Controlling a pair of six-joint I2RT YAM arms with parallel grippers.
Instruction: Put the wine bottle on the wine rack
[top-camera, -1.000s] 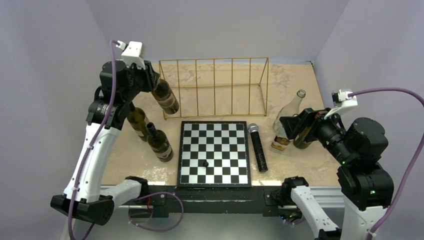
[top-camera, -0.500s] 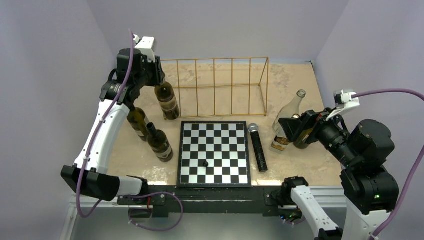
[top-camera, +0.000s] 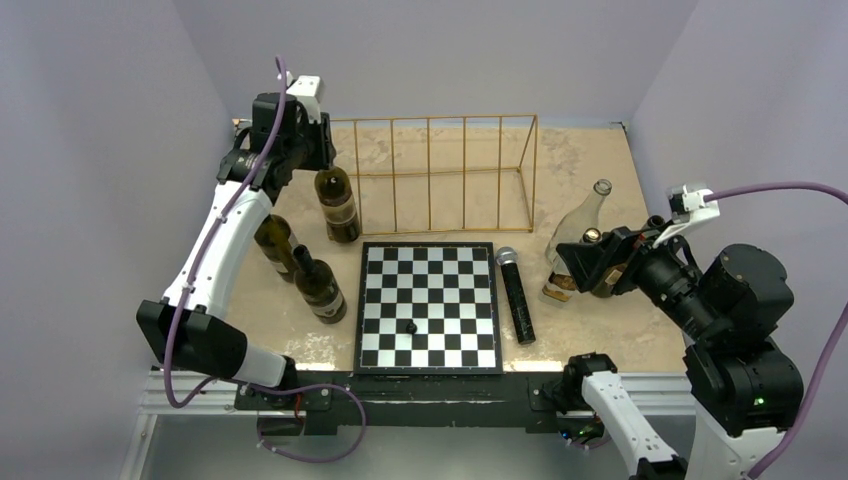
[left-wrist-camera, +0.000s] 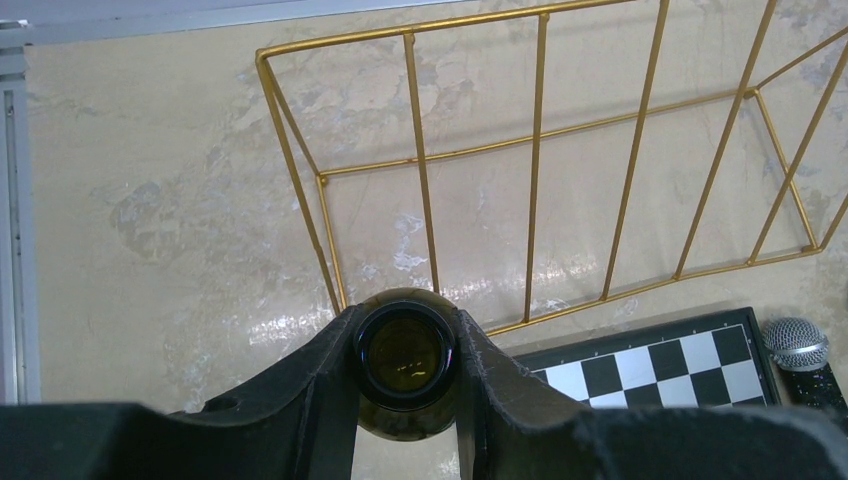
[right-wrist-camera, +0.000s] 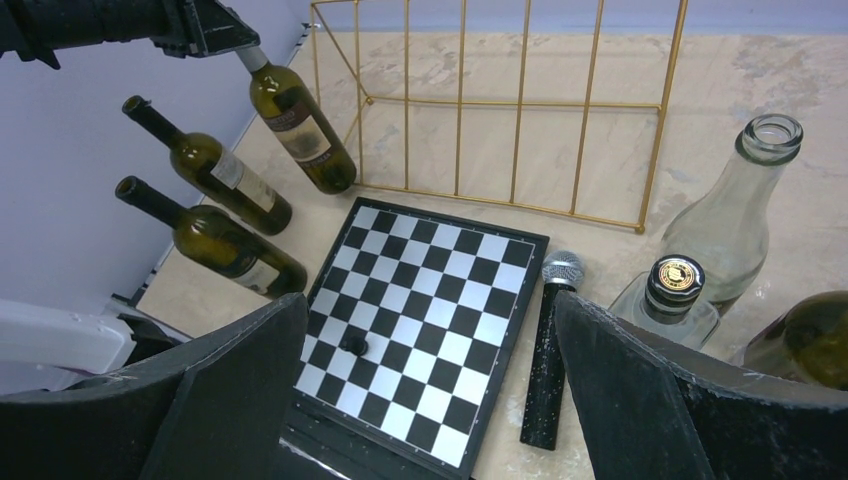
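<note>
Beside wine rack (top-camera: 430, 175), left gripper (left-wrist-camera: 408, 345) clamps wine bottle (top-camera: 338, 205), neck half-hidden; right gripper (right-wrist-camera: 430, 335) wide.

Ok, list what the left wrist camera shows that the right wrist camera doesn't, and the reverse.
Only left wrist: the open mouth of the wine bottle, seen from above and pinched in the left gripper.
Only right wrist: two other green bottles, a clear glass bottle, a gold-capped bottle and a dark chess piece on the board.
Both: the held wine bottle, the gold wine rack, the chessboard and the microphone.
</note>
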